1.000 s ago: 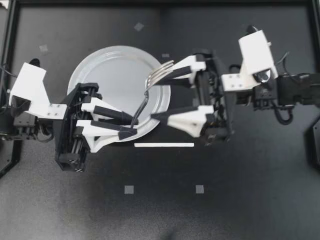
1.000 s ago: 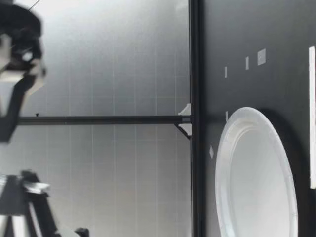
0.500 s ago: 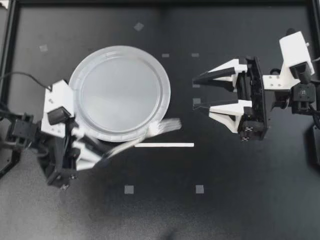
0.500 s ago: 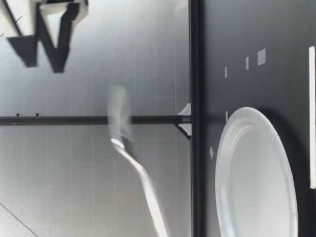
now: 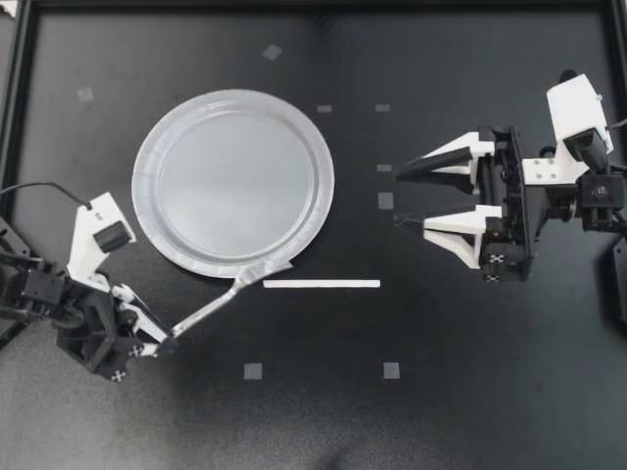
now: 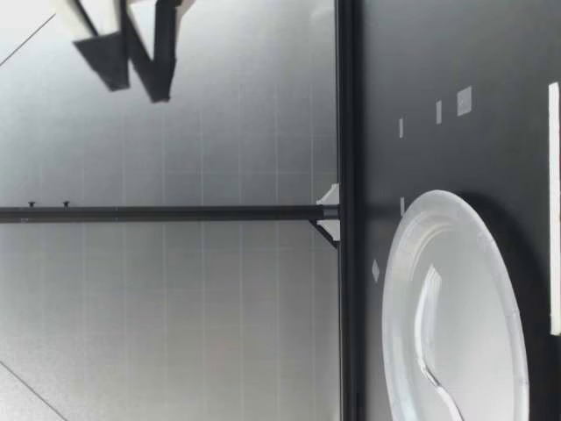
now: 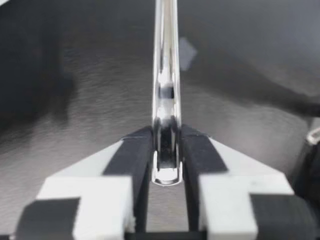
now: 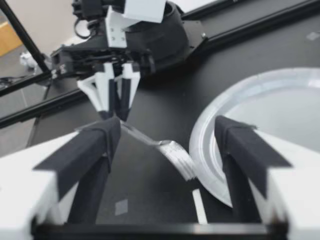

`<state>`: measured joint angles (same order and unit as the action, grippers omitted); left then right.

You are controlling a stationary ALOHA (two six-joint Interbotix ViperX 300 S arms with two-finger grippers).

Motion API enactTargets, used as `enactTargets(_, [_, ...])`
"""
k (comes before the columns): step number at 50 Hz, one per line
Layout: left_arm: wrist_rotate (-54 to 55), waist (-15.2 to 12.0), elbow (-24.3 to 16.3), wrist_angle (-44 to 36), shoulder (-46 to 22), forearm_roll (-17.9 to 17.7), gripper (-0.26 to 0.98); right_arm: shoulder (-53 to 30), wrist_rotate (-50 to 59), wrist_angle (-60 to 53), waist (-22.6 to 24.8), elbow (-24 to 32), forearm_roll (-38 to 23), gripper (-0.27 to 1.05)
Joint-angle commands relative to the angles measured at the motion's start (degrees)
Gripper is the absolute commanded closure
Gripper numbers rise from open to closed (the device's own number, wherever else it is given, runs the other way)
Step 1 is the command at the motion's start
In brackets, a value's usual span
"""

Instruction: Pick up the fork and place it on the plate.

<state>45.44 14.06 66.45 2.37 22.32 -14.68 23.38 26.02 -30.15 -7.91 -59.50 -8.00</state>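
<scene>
Left pincer (image 5: 165, 345) is clamped on the handle end of the fork (image 5: 220, 302); the left wrist view confirms both pads pressed against the handle from either side. Right pincer (image 5: 399, 198) stands spread and empty, well apart from the plate (image 5: 157, 132), its tips facing it.

Markings: small black-and-white patterned tags (image 5: 490, 277) sit on the pincer housings, too small to read. Grey tape squares (image 5: 253, 371) and a white strip (image 5: 321, 284) lie on the dark worktop (image 5: 441, 411).

Position of fork: its long axis runs diagonally from the left pincer toward the plate, tines leading. In the top view the tines overlap the plate's near rim, just beside the end of the white strip.

View differences: the left wrist view shows only the handle running straight ahead from the grip; the tines are out of its sight. The right wrist view shows the fork from the tine side, between its own spread fingers, with the left pincer behind. The low view shows the fork's head against the plate's face. Whether the tines touch the rim cannot be told.
</scene>
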Motion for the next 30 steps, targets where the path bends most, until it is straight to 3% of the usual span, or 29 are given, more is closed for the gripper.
enactTargets(1, [0.2, -1.7, 1.6, -1.8, -0.4, -0.6, 0.68, 1.0, 1.2, -1.0, 0.4, -0.2, 0.1, 0.05])
enactTargets(30, [0.0, -5.2, 6.4, -7.0, -3.3, -0.6, 0.68, -1.7, 4.2, -2.2, 1.2, 0.1, 0.2, 0.05])
